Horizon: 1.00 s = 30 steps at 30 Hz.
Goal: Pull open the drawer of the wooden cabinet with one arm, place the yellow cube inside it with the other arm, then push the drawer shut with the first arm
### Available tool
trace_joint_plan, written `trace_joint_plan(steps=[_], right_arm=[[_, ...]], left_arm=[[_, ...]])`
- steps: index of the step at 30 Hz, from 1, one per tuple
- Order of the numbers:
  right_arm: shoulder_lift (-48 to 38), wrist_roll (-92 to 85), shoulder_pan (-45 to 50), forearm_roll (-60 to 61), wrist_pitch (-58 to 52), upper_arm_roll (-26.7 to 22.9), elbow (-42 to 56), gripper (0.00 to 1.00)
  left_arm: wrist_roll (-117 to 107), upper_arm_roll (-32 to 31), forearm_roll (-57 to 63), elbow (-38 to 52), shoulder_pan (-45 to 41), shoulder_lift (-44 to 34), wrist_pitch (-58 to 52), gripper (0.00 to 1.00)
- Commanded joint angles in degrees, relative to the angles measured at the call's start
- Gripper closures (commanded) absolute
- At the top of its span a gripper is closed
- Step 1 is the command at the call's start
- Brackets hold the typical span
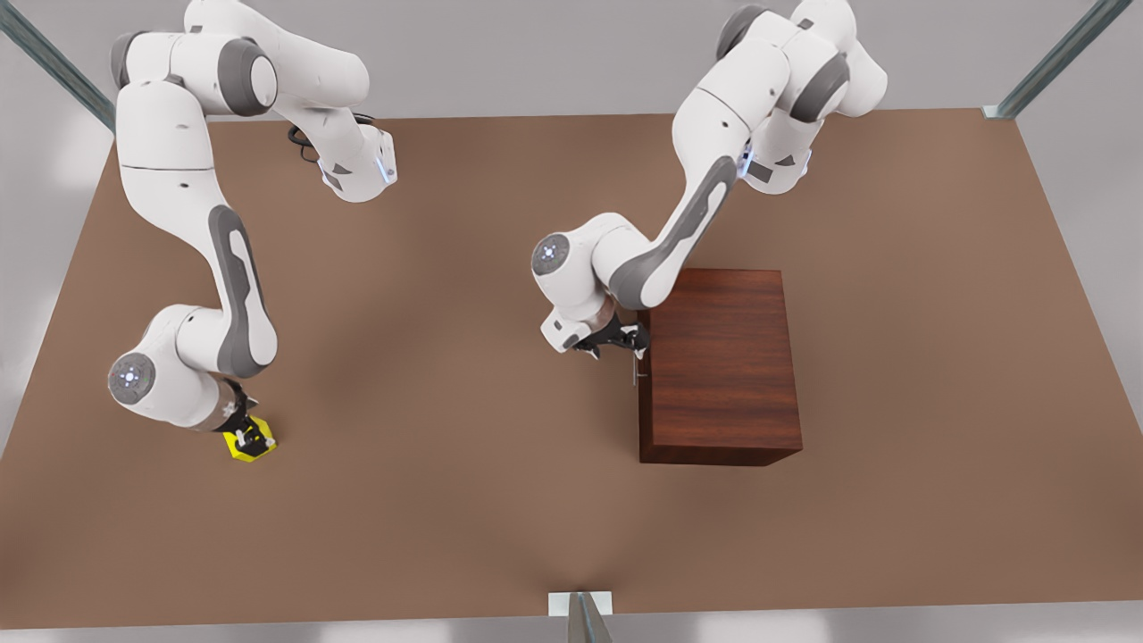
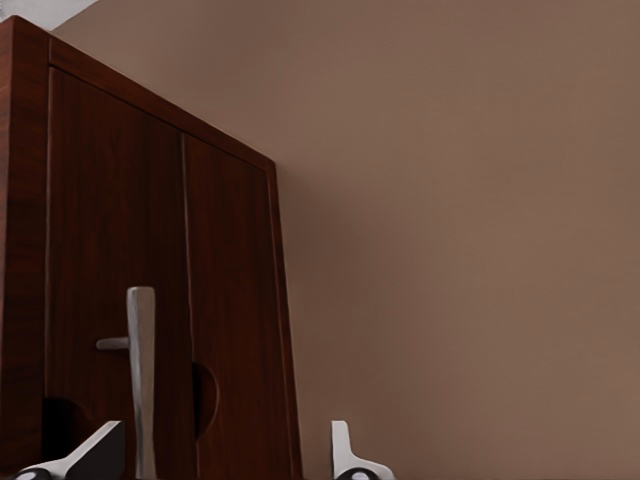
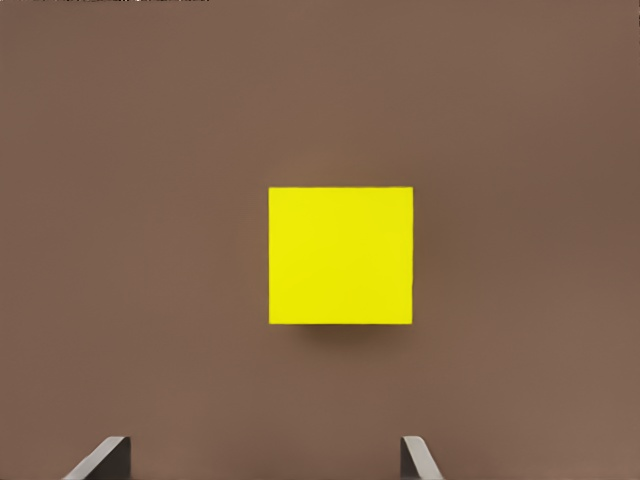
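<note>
Left gripper (image 1: 616, 342) spread at drawer handle (image 2: 141, 375), right gripper (image 1: 248, 435) spread above yellow cube (image 3: 341, 255)

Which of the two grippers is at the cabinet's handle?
The left gripper, at the silver handle of the wooden cabinet; the right gripper hovers open above the yellow cube.

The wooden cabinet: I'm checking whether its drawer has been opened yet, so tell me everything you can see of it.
The boxy dark reddish-brown wooden cabinet stands upright on the brown table, towards the front view's right. Its flat top shows streaky grain. Its drawer front looks flush, so apparently closed, and carries a thin silver bar handle. The left gripper is at that handle, with its fingers open on either side of the bar; whether they touch it is unclear.
</note>
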Motion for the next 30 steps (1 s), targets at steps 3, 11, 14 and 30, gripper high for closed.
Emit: trace_joint_plan(steps=[3,11,14,30], right_arm=[[1.1,11.0,-1.8,-4.5,0.2,0.2,0.0,0.00],[4.0,10.3,-2.1,-6.4,4.6,1.3,-0.9,0.00],[4.7,10.0,-2.3,-6.5,6.3,1.8,-1.4,0.00],[5.4,9.7,-4.2,-7.4,9.1,3.7,-2.5,0.00]], left_arm=[[-13.8,0.0,0.7,0.2,-0.2,0.4,1.4,0.00],[-16.1,-0.2,0.1,1.1,-0.5,1.4,7.3,0.00],[-15.6,-0.3,0.1,1.2,-0.6,1.2,7.2,0.00],[-13.3,-1.7,0.1,2.1,-1.5,1.4,7.0,0.00]])
